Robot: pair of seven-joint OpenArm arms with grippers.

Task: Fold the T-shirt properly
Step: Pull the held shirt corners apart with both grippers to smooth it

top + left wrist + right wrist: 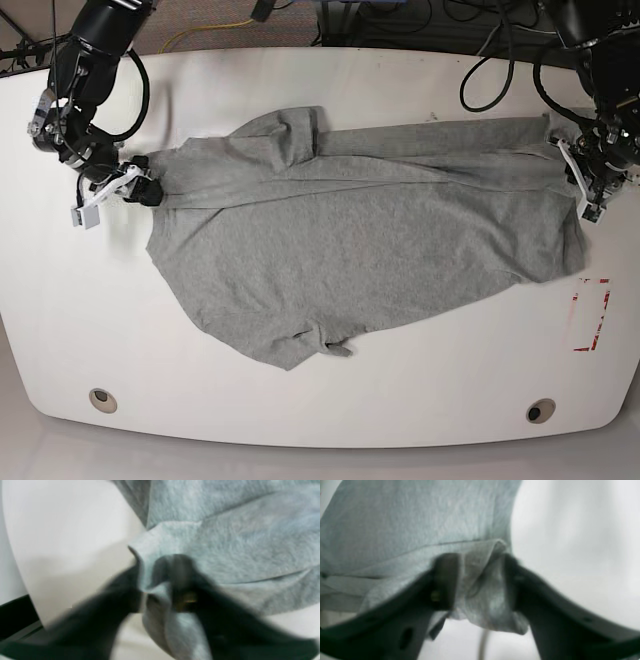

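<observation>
1. At the left of the base view, the right gripper (143, 190) is opening at the far-left corner of the grey T-shirt (360, 240). The right wrist view confirms this: the two dark fingers (445, 580) stand apart, with loose cloth below them.
2. Across the middle, the T-shirt lies spread sideways on the white table (300, 400). One long edge is doubled over along the far side, a rumpled sleeve (290, 135) sits up at the far left, and a second sleeve (320, 345) pokes out at the near edge.
3. At the right, the left gripper (580, 180) is opening at the opposite end of the shirt; the left wrist view, though blurred, shows fabric (160, 590) loose between its parted fingers (185, 580).
4. The step in hand looks like a lengthwise fold: both arms have just let go of the ends of one long edge, which lies on the table.
5. The next move likely calls for the right gripper to move empty to the far edge and take a new grip so the fold lands straight. An uneven pull would skew the crease or drag the loose body.
</observation>
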